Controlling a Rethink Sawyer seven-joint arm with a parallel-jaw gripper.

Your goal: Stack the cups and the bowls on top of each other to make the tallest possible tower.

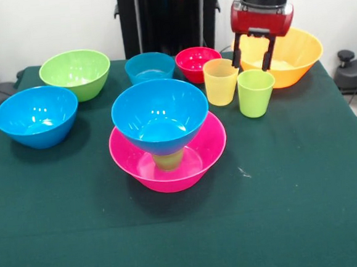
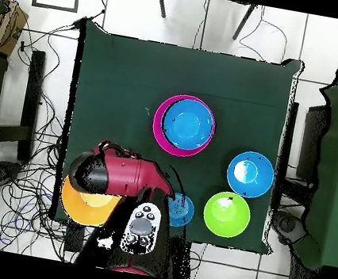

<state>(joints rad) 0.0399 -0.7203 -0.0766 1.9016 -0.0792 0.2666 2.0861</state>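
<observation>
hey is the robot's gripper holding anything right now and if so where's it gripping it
Nothing is held. The gripper hangs open with bare fingers above the green cup, beside the yellow-orange cup, in front of the orange bowl.

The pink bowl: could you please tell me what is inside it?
Inside the pink bowl a yellow cup stands at the centre, carrying a blue bowl on top. The blue bowl covers the cup's upper part, so its orientation cannot be seen.

Gripper hangs vertically, its fingers parted (empty).
</observation>
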